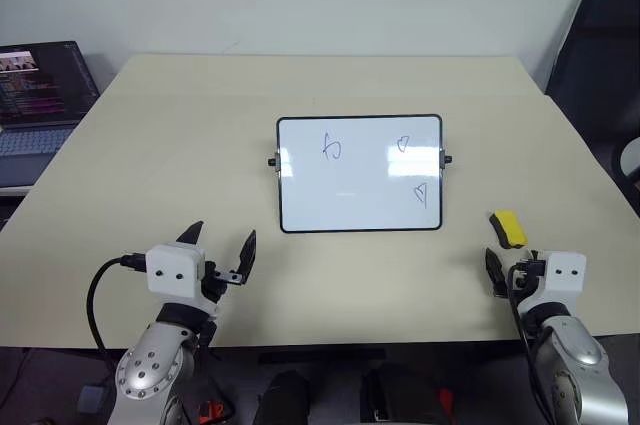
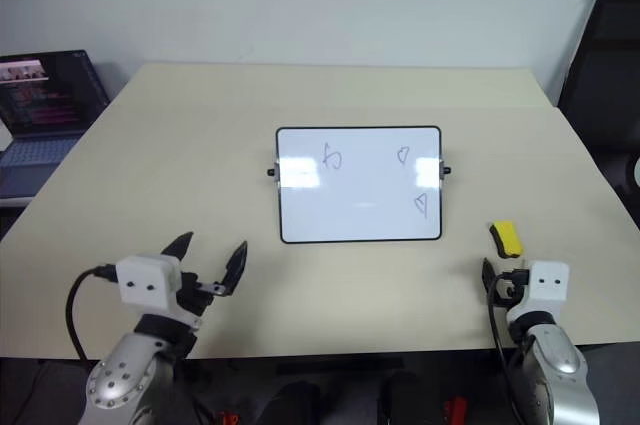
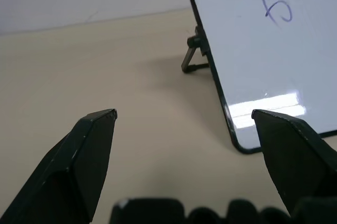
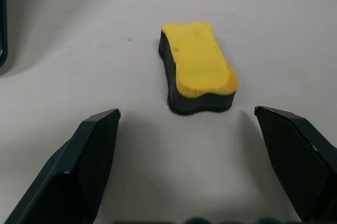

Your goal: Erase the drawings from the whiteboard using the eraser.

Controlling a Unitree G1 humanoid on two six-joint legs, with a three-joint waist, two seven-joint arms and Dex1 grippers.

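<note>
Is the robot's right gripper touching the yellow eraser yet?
Apart. The right wrist view shows bare table between the open right gripper and the eraser.

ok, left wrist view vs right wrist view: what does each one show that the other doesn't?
Left wrist view: the small white glossy whiteboard with a thin black frame, one loopy blue marker squiggle on it, and a black knob and stand leg at its short side.

Right wrist view: the small yellow rectangular eraser with a dark underside, lying flat on the table ahead of the open right claw, untouched.

Both: the beige tabletop and a pair of black fingers spread apart, holding nothing; in the left wrist view that is the left claw.
</note>
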